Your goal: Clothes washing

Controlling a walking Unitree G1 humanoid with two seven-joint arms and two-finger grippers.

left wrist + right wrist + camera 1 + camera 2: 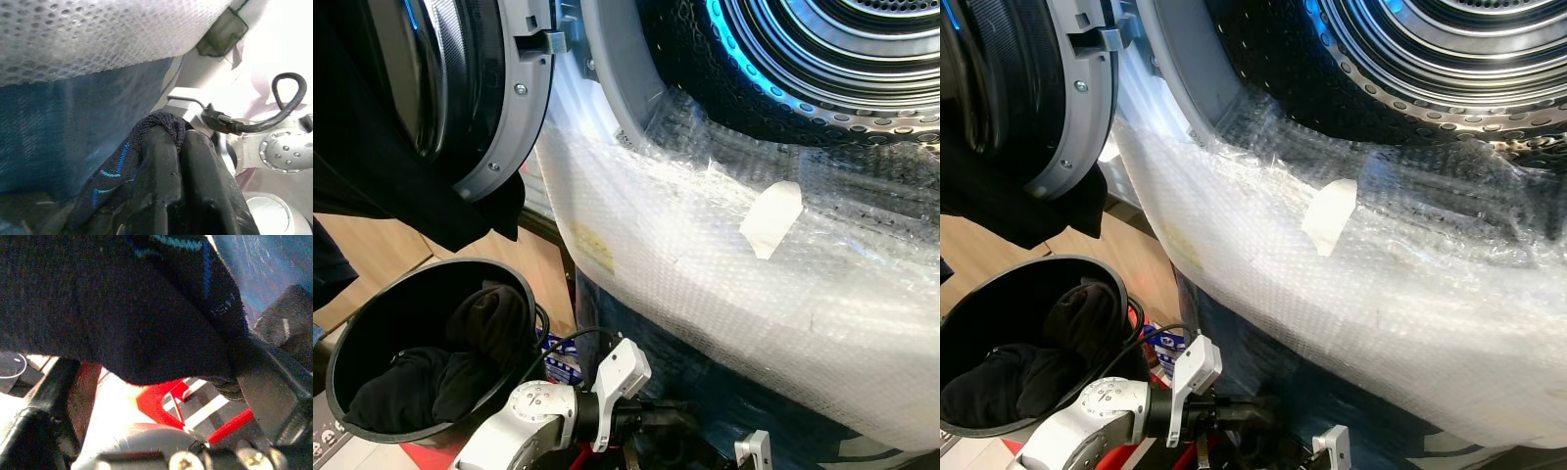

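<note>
We hold dark sock (146,147) pinched in left gripper (178,142); drum opening (822,59) lies toward one o'clock, above. Right gripper's grip: cannot tell.

The sock (146,147) pinched in the left gripper (178,142) is black with bright blue and turquoise stripes. The bucket (372,323) at seven o'clock is black, its clothes (440,377) black too. White bubble wrap (724,294) covers the washer front, over a blue sheet (73,132), with a cream tape patch (771,217) at two o'clock. The drum (822,59) is silver, lit cyan; the door ring (514,108) is grey.
</note>
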